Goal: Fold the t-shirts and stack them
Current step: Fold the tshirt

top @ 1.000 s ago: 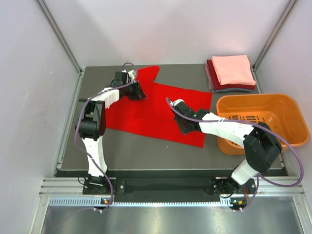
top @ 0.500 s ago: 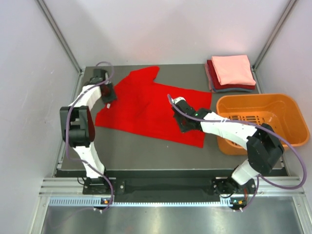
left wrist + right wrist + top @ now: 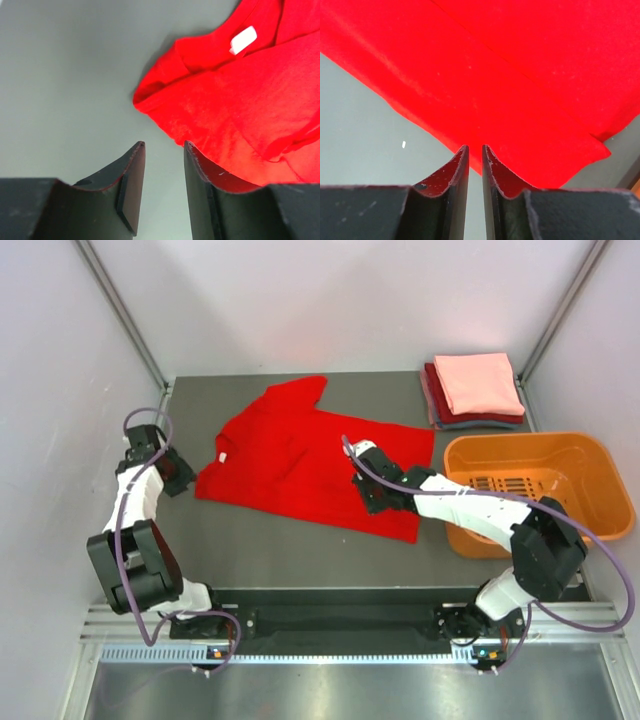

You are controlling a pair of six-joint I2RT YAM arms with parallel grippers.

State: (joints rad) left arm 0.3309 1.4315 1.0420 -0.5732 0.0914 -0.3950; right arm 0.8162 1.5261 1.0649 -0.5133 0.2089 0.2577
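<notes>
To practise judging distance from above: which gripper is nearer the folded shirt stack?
Right. The right gripper sits over the red t-shirt, left of the stack; the left gripper is beyond the shirt, at the table's left edge.

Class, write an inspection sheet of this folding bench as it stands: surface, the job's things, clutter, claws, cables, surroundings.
Surface: dark grey tabletop, matte and flat.
Job's things: bright red cloth t-shirt spread flat mid-table, white neck label showing; stack of folded cloth shirts, salmon-pink on top, at the far right corner.
Clutter: orange plastic basket at the right edge, nearer than the stack.
Claws: left claw open, holding nothing, over bare table left of the shirt; right claw at the shirt's near edge, jaws almost together, grip cannot be told.
Cables: purple cables loop along both arms.
Surroundings: white walls, metal corner posts.
</notes>
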